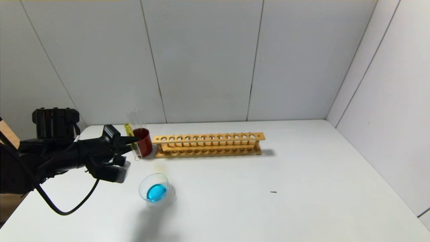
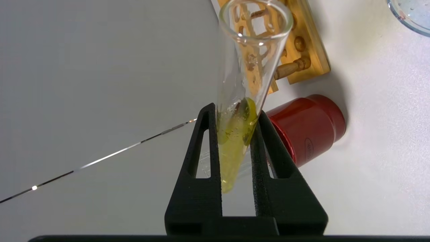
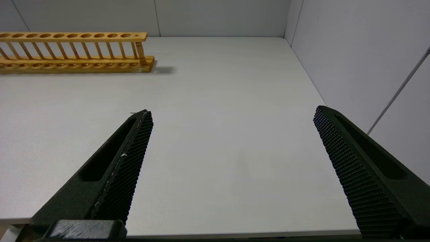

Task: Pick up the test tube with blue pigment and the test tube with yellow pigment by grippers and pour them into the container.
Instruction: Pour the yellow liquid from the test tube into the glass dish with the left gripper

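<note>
Right gripper (image 3: 231, 168) at near edge of table (image 1: 302, 201), fingers spread wide, holding nothing. Container (image 1: 155, 190) near left edge, blue liquid pooled inside. Left gripper (image 1: 132, 141) above left-far area — pinching test tube with yellow pigment (image 1: 131, 139), tube tipped mouth-down, yellow liquid at clamped end. Red cup (image 1: 143, 142) just behind tube — wooden rack (image 1: 208, 144) beside it along far edge.

Lab-style test bench: white desk (image 1: 302, 188) boxed in by plain grey panel walls (image 1: 201, 60), wooden test-tube rack (image 1: 208, 145), glass dish (image 1: 155, 188) of blue liquid, red cup (image 1: 143, 142).
</note>
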You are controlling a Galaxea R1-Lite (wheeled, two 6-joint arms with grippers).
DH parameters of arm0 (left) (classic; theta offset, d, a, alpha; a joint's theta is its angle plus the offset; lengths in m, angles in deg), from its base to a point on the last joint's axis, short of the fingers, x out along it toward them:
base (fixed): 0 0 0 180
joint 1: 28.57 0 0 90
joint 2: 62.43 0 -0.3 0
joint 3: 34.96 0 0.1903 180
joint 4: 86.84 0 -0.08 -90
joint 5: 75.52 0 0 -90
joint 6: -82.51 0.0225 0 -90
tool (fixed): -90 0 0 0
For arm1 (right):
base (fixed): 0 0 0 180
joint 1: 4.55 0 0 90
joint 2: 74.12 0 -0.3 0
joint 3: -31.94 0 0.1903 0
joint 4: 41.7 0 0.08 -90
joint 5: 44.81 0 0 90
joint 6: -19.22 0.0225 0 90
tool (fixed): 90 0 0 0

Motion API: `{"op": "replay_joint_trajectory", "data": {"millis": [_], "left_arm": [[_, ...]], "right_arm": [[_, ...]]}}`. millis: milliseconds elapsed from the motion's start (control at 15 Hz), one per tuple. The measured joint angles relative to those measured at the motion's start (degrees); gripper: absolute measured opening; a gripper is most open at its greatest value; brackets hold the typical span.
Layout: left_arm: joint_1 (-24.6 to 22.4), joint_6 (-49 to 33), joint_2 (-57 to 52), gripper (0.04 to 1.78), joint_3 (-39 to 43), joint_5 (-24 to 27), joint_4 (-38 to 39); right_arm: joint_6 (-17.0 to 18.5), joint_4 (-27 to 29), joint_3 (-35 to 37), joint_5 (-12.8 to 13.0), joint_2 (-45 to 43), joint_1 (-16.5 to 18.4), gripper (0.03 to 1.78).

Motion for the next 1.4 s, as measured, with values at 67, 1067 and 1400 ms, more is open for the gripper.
{"op": "replay_joint_trajectory", "data": {"millis": [67, 1067, 1400], "left_arm": [[0.0, 0.2, 0.0, 0.3, 0.0, 0.0, 0.0], [-0.5, 0.6, 0.6, 0.3, -0.4, -0.1, 0.3], [-0.5, 2.2, 1.0, 0.3, -0.4, -0.1, 0.4]], "right_arm": [[0.0, 0.0, 0.0, 0.0, 0.0, 0.0, 1.75], [0.0, 0.0, 0.0, 0.0, 0.0, 0.0, 1.75], [0.0, 0.0, 0.0, 0.0, 0.0, 0.0, 1.75]]}}
